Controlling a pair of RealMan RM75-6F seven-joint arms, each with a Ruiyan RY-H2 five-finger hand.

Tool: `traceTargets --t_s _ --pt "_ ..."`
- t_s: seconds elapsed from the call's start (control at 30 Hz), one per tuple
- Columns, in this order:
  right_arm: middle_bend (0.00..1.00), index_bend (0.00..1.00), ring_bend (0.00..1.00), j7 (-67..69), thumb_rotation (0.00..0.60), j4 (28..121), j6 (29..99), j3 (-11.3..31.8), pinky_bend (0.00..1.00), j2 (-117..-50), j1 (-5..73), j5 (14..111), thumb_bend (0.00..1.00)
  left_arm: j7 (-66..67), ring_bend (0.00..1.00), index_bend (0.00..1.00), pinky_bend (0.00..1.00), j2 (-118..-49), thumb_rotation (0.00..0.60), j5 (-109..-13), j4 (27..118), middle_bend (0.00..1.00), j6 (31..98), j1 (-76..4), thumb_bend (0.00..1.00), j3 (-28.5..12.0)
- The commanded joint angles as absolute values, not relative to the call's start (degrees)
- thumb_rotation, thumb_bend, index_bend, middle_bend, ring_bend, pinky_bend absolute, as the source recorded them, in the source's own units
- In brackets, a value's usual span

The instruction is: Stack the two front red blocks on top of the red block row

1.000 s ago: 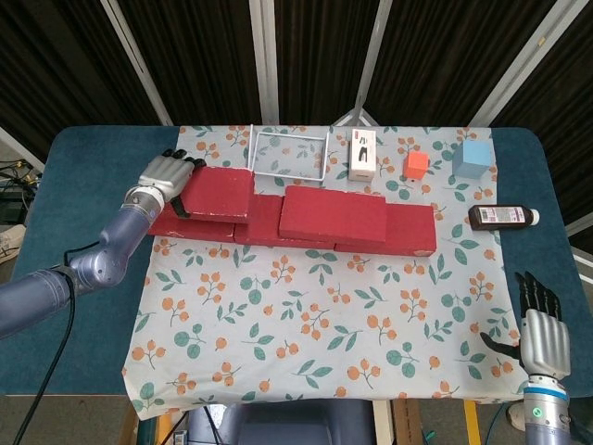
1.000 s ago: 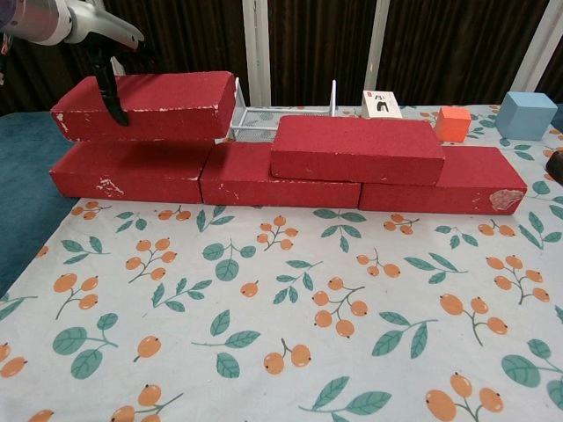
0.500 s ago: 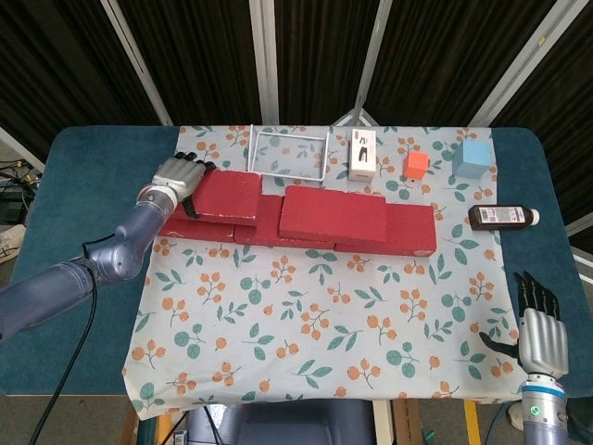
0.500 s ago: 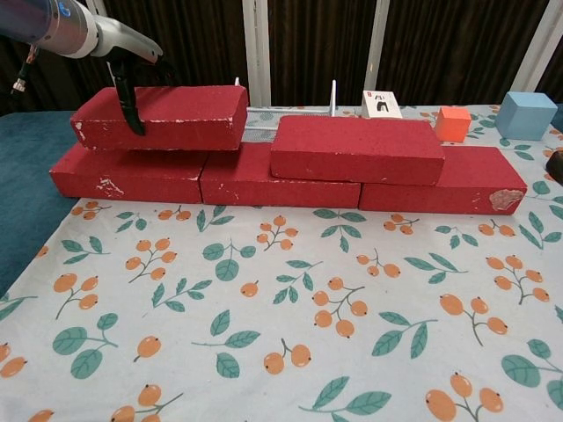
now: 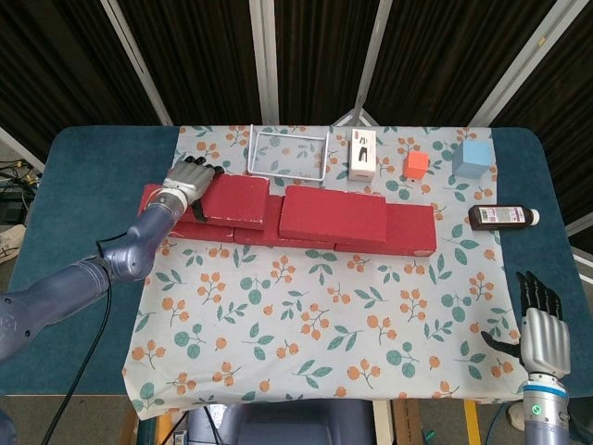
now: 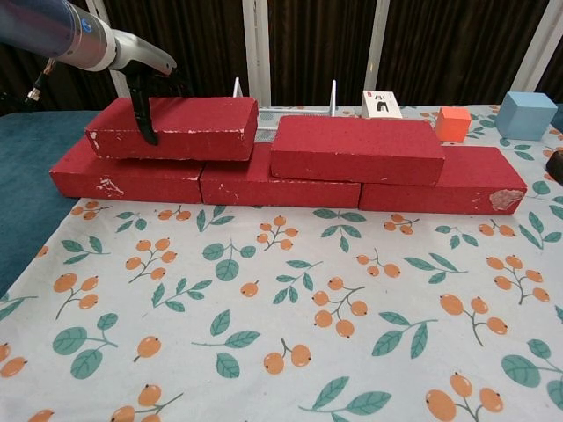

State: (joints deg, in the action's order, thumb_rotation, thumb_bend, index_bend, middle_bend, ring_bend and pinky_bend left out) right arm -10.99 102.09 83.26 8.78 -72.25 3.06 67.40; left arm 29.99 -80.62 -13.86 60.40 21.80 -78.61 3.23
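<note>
Red block (image 6: 176,127) lies lengthwise along the red block row (image 6: 290,180), gripped by the left hand (image 5: 190,178).

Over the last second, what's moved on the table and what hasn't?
The left hand, gripping the upper left red block, carried it rightward along the bottom row toward the second stacked block; a small gap remains. The right hand stayed open at the table's near edge; the other objects didn't move.
</note>
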Motion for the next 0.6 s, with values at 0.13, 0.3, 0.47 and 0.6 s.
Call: traceTargets --t_s 0.13,0.3,0.47,0.6 --pt "0.0 0.0 0.0 -10.83 0.6 102.09 83.22 8.83 0.0 -72.15 3.06 67.31 0.05 28.71 0.0 0.36 0.0 -81.36 0.6 -14.27 60.01 0.31 21.74 -79.62 0.01 4.01" --pt "0.0 0.0 0.0 -10.6 0.6 102.14 83.28 8.89 0.0 -72.09 3.02 67.32 0.05 28.04 0.0 0.36 0.0 -81.88 0.6 -13.84 59.6 0.31 21.93 -80.57 0.01 5.14" --pt "0.0 0.0 0.0 -10.31 0.6 102.12 83.28 8.96 0.0 -71.97 2.99 67.26 0.05 27.74 0.0 0.36 0.0 -82.65 0.6 -13.15 59.08 0.31 21.99 -81.57 0.01 6.52" --pt "0.01 0.0 0.0 -10.11 0.6 102.1 83.35 9.03 0.0 -71.9 2.93 67.2 0.05 27.38 0.0 0.36 0.0 -83.15 0.6 -12.52 58.94 0.31 22.04 -82.43 0.01 7.26"
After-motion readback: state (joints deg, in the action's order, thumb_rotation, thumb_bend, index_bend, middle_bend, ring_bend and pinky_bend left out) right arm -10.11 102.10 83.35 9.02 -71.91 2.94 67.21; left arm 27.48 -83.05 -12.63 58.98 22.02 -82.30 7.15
